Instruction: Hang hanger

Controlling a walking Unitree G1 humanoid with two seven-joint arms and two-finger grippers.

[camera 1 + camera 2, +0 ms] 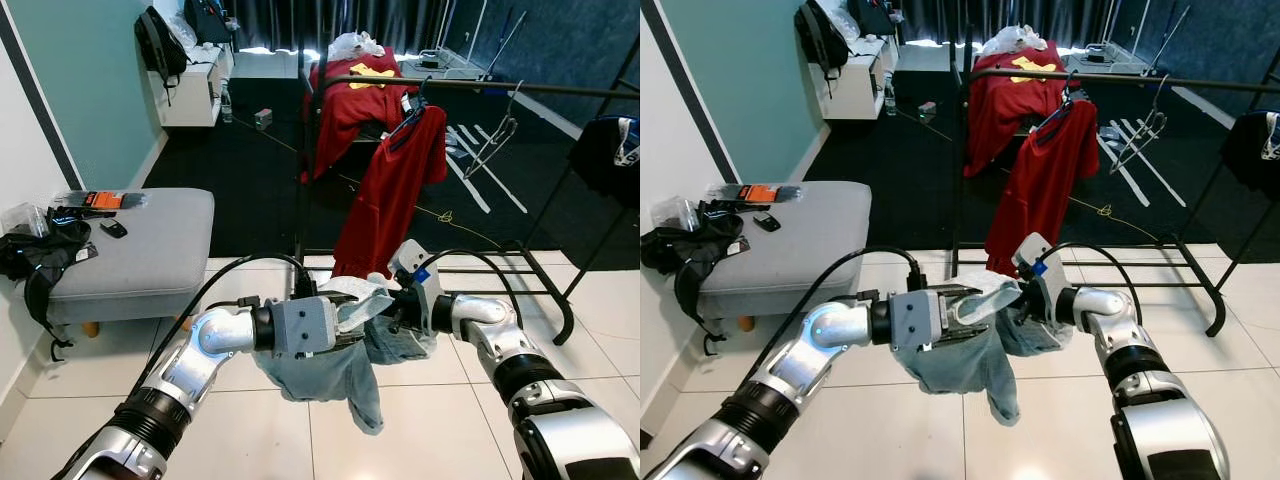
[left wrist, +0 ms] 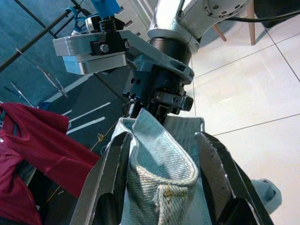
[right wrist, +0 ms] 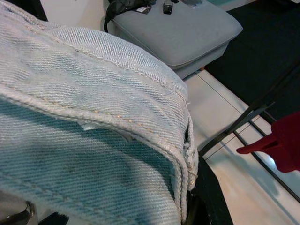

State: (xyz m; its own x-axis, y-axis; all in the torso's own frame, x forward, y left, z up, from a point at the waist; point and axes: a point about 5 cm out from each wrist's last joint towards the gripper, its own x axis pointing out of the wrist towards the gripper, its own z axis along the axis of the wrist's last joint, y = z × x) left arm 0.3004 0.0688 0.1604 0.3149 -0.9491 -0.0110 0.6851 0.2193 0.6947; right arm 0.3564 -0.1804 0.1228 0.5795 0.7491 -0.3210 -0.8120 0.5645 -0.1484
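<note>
Nearest you, the pale denim garment [image 1: 345, 365] hangs between both grippers. The left gripper [image 1: 345, 325] has its fingers [image 2: 105, 183] open around a folded hem; the right gripper [image 1: 400, 315] grips the other end, though you cannot tell how its fingers sit. The rail [image 1: 480, 87] lies ahead and above, running crosswise, an empty hanger [image 1: 497, 135] on it.

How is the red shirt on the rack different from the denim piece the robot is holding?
The red shirt hangs full length from a hanger on the rail; the denim garment is bunched between the left hand and right hand. The red shirt is larger; the denim garment is pale blue. Both are clothing.
</note>
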